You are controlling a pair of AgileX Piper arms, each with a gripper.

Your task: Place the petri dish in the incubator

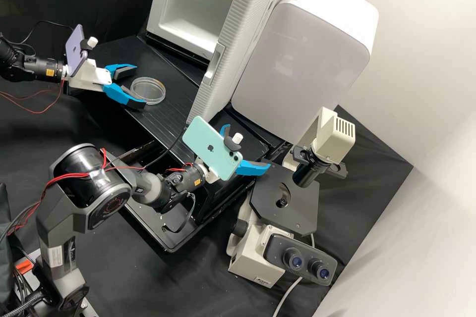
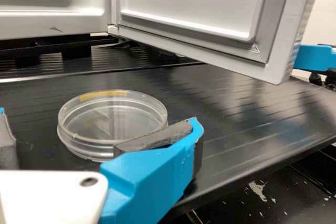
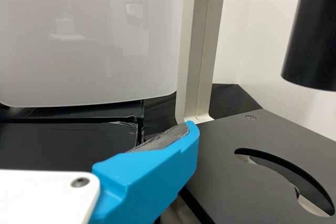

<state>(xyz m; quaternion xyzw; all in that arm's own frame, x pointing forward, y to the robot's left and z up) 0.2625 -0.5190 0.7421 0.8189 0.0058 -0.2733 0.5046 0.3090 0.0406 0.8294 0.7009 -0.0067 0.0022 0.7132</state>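
Observation:
The clear, lidded petri dish (image 1: 148, 90) (image 2: 112, 121) lies flat on the black ribbed platform (image 1: 168, 114) in front of the incubator. The white incubator (image 1: 191, 5) stands at the back with its door (image 1: 238, 44) (image 2: 210, 19) swung open and its chamber bare. My left gripper (image 1: 138, 86) (image 2: 94, 129) is open and level with the dish, whose near half sits between the blue fingers (image 2: 157, 150); the near pad looks to be touching the rim. My right gripper (image 1: 254, 162) (image 3: 94, 127) hangs open and holds nothing, at the platform's front right corner above the microscope stage (image 3: 262, 150).
A microscope (image 1: 282, 218) stands at the front right, its black stage under my right gripper. A large white housing (image 1: 302, 54) rises behind it, close beside the open door. The platform's front edge (image 2: 252, 177) drops to the cloth-covered bench.

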